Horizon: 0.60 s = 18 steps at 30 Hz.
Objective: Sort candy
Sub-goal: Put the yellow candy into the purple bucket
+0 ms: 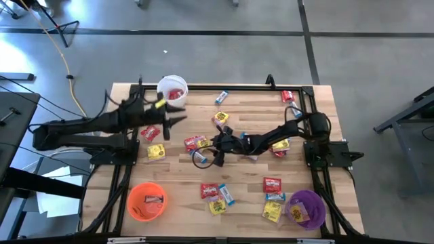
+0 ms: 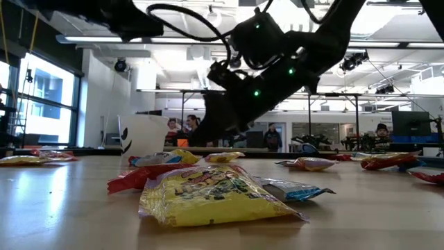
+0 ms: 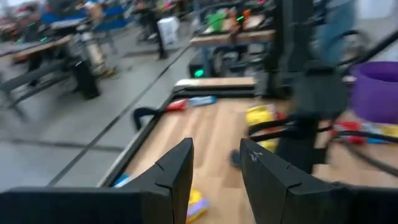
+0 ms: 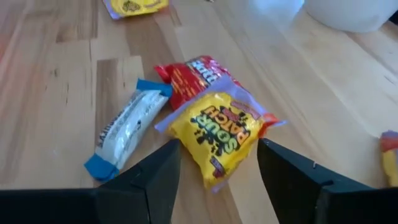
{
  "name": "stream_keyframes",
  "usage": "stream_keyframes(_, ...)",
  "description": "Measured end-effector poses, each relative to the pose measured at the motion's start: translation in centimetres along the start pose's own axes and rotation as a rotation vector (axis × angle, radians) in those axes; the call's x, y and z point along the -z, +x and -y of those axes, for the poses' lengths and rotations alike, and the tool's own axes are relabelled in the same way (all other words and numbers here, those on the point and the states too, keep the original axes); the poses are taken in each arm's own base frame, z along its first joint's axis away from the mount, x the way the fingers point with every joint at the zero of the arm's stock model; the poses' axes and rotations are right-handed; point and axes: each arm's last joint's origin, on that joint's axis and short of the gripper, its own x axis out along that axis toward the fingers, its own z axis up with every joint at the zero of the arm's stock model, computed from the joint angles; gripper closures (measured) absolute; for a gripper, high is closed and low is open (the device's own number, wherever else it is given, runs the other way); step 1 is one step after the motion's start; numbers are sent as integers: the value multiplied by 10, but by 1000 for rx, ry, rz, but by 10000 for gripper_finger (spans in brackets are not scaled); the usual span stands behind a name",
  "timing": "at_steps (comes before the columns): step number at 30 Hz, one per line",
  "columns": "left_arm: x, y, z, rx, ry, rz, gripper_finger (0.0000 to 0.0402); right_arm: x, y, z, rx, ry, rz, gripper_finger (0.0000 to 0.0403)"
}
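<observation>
Small wrapped candies lie scattered flat over the wooden table [image 1: 237, 173]. My right gripper [image 1: 215, 144] [image 4: 217, 168] is open, low over a small heap. In that heap a yellow packet [image 4: 221, 127] lies partly on a red packet [image 4: 193, 74], and a blue-and-white bar [image 4: 127, 127] lies beside them. The open fingers stand on either side of the yellow packet's near end, and I see no touch. My left gripper [image 1: 178, 120] [image 3: 214, 168] is open too, held above the table near the white cup [image 1: 172, 90], and holds nothing.
The white cup holds red candy. An orange cup [image 1: 146, 201] stands near the left front corner and a purple cup [image 1: 306, 209] at the right front, each with candy inside. More packets lie at the far edge [image 1: 222, 98] and the near middle [image 1: 217, 193]. People show beyond the table [image 2: 191, 128].
</observation>
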Motion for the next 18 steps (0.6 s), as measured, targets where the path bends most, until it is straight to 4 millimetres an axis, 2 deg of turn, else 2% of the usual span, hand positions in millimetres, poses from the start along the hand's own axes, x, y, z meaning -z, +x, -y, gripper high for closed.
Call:
stream_keyframes(5, 22, 1, 22, 64, 0, 63, 282, 5, 16, -2, 7, -3, -16, 194)
stream_keyframes(11, 36, -2, 37, 65, -3, 130, 282, 5, 25, 2, 20, -12, -27, 204)
stream_keyframes(14, 40, -4, 42, 68, -5, 159, 282, 5, 26, 4, 30, 6, -30, 233)
stream_keyframes(18, 44, -5, 46, 72, 7, 174, 282, 6, 27, 8, 36, 16, -45, 294)
